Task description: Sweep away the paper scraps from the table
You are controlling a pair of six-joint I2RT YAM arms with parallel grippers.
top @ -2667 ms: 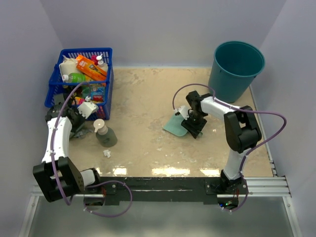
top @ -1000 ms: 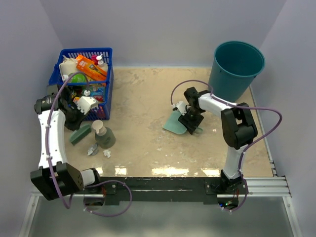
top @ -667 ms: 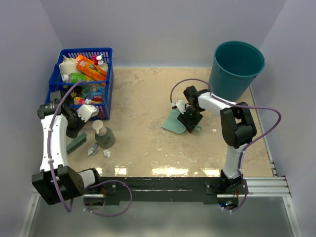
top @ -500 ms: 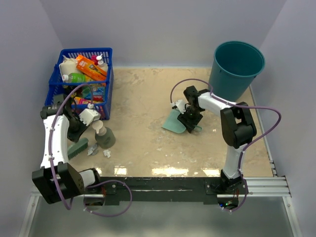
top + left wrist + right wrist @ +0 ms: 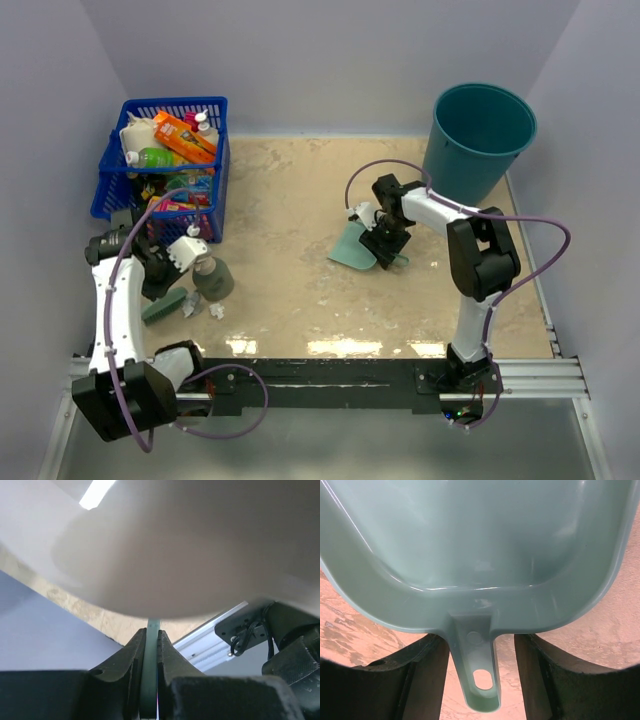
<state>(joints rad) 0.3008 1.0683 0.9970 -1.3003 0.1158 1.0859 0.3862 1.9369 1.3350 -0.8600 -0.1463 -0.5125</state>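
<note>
Two paper scraps lie near the table's front left: a grey one (image 5: 189, 304) and a white one (image 5: 216, 311). My left gripper (image 5: 160, 287) is shut on the thin handle (image 5: 149, 680) of a dark teal hand brush (image 5: 165, 305), whose head rests on the table (image 5: 290, 200) just left of the grey scrap. A pale blur fills most of the left wrist view. A teal dustpan (image 5: 351, 250) lies flat at centre right. My right gripper (image 5: 386, 246) stands open around the dustpan handle (image 5: 476, 670), with a gap on the handle's right side.
A green soap bottle (image 5: 211, 276) stands beside the scraps, right of the brush. A blue basket (image 5: 214, 190) full of bottles and packets sits at the back left. A teal bucket (image 5: 480, 135) stands at the back right. A black rail (image 5: 320, 370) runs along the front edge.
My left arm has drawn the brush toward the front edge, bringing it next to the grey scrap. The right gripper and the dustpan have shifted slightly, the grey scrap has moved toward the front edge, and the white scrap has stayed put.
</note>
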